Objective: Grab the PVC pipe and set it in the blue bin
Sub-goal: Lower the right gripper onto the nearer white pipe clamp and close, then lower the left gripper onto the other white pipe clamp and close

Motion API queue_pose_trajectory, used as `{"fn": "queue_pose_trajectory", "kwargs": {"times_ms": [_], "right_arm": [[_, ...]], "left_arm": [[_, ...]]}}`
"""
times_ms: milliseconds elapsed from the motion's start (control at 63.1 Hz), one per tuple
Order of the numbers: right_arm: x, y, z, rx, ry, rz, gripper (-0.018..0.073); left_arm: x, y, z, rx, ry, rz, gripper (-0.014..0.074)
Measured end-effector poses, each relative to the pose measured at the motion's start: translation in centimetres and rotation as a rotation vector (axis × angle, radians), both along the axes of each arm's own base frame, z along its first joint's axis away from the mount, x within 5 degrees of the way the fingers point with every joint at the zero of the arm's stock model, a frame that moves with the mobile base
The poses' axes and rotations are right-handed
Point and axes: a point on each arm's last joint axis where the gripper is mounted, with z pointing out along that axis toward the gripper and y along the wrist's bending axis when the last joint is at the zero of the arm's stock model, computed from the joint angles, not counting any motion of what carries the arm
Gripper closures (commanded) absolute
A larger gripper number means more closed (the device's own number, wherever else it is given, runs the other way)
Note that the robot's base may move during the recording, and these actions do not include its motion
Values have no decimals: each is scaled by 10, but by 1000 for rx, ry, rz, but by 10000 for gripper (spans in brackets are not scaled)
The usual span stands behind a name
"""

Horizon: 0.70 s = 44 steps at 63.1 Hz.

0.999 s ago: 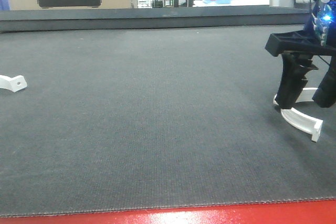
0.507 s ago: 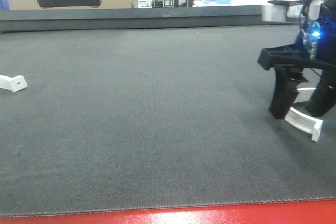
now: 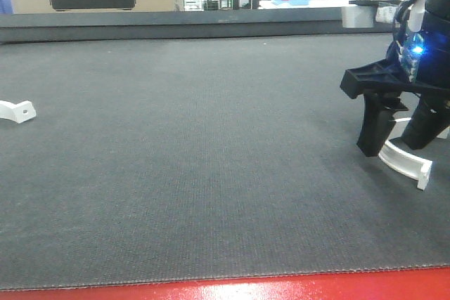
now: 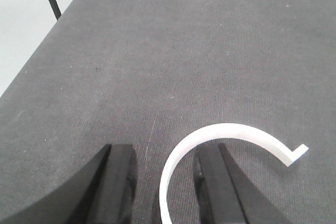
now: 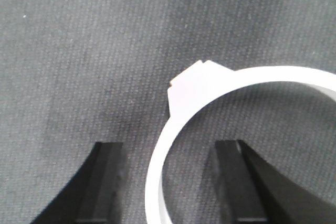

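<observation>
- Dark grey woven-mat bench [image 3: 211,159]: carries everything. Blue bin not id'd w/ certainty in any view.
- Right black two-finger hand [image 3: 391,147]: spread, straddling the white plastic C-shaped PVC pipe clamp [image 3: 406,164], which lies on the bench at the right edge of the front view. One finger inside the curve, one outside. Wrist view shows gaps both sides, no contact.
- Left hand [image 4: 164,163]: also spread, astride the arc of a second white C-shaped clamp [image 4: 231,129], flat on the bench nr its left edge.
- Clamp, est.: light, stiff, thin-walled, smooth. Prob. pivots or skids if nipped off-centre. Best hold is across the band, mid-arc.
- Flat end tab [image 5: 191,85]: small, poor purchase, so avoid.
</observation>
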Motion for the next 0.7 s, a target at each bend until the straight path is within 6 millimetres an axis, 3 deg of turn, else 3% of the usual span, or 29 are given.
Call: {"fn": "queue_pose_trajectory", "kwargs": {"times_ms": [333,444,587,698], "right_arm": [[4,1,-9,-8,24,8,337],[4,1,-9,-12,22,9,470],[5,0,-10,-17,16,11,714],[6,0,-10,-18,10,10,727]], "left_arm": [[0,0,1,1,-7,0,384],[0,0,1,1,-8,0,384],[0,0,1,2,-10,0,384],[1,0,1,3,-14,0,384]]}}
